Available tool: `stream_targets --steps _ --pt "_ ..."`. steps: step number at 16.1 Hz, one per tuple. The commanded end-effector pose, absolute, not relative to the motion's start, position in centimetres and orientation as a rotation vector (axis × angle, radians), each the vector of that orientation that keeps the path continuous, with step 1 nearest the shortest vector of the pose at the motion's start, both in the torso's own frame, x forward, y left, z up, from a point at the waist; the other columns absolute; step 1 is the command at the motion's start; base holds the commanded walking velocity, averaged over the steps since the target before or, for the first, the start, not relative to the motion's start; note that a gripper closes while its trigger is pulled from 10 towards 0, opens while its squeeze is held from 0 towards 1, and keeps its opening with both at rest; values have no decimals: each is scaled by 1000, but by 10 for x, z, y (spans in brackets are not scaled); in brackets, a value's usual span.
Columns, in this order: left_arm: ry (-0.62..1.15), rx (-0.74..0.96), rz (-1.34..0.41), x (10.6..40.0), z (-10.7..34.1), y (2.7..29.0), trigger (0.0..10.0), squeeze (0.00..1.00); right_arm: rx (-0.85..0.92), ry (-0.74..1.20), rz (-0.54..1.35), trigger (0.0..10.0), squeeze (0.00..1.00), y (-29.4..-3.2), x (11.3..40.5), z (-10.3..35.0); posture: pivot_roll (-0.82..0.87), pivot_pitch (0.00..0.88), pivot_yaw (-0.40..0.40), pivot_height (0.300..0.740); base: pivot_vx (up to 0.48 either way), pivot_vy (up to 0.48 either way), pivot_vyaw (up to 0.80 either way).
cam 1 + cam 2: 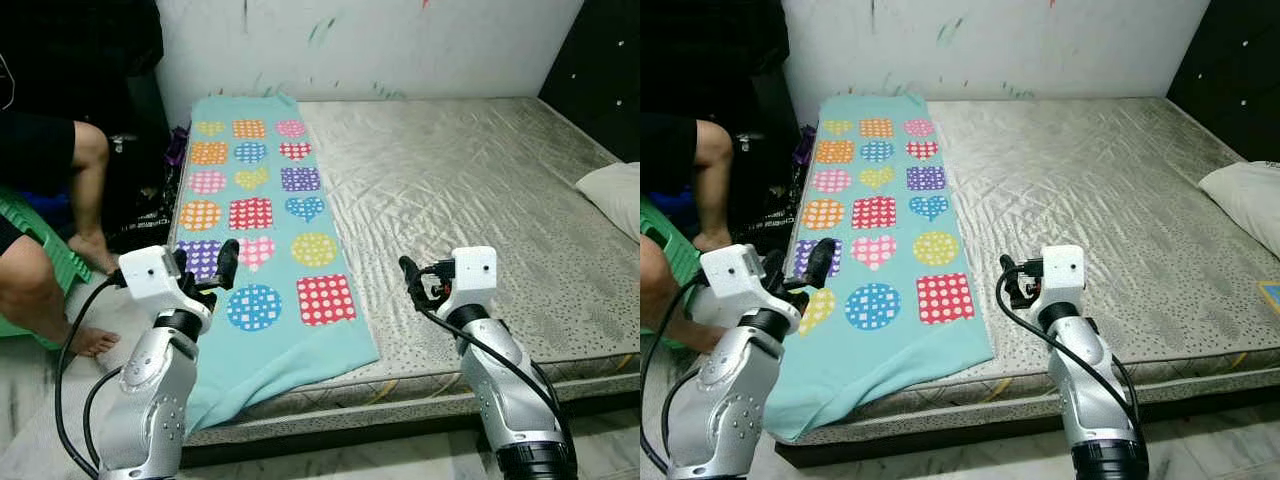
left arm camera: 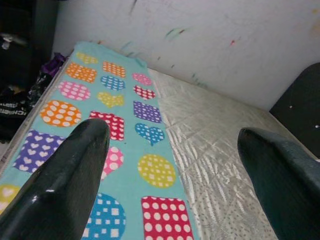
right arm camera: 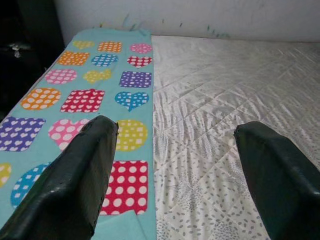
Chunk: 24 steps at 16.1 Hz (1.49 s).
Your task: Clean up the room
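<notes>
A teal blanket [image 1: 262, 240] printed with bright dotted hearts, circles and squares lies spread flat in a long strip along the left side of the mattress [image 1: 470, 200], its near end drooping rumpled over the bed's edge. The left gripper [image 1: 208, 266] hovers over the blanket's near left part, fingers wide apart and empty. The right gripper [image 1: 418, 283] hangs over bare mattress just beside the blanket, also spread wide, holding nothing.

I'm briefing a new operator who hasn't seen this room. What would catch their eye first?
The turquoise blanket with bright dotted hearts, circles and squares, laid along the robot's-left side of the bare grey mattress, its near end hanging over the edge. Both grippers are raised, open and empty: the left gripper over the blanket's near end, the right gripper over bare mattress. A seated person's legs show at far left.
</notes>
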<state>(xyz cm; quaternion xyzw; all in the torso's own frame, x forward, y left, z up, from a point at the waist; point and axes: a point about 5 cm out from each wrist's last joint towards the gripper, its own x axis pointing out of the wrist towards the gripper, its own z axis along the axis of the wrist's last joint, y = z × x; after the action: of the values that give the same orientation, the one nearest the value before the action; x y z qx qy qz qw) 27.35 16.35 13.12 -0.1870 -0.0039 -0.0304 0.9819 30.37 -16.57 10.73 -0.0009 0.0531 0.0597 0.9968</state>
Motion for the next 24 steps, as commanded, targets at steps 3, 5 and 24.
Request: stream_targets --steps 3,5,24 --pt "5 -377 -71 275 130 162 10000 0 -5 102 113 10000 0 -168 304 110 -49 0 -10 740 0 479 0" --pt "-8 -370 -74 276 132 160 10000 0 -8 101 114 10000 0 -169 305 111 -51 0 -13 740 0 240 0" --pt "-27 -392 -121 277 136 150 10000 0 -40 105 84 10000 0 -180 309 111 -65 0 -9 740 55 0 0"
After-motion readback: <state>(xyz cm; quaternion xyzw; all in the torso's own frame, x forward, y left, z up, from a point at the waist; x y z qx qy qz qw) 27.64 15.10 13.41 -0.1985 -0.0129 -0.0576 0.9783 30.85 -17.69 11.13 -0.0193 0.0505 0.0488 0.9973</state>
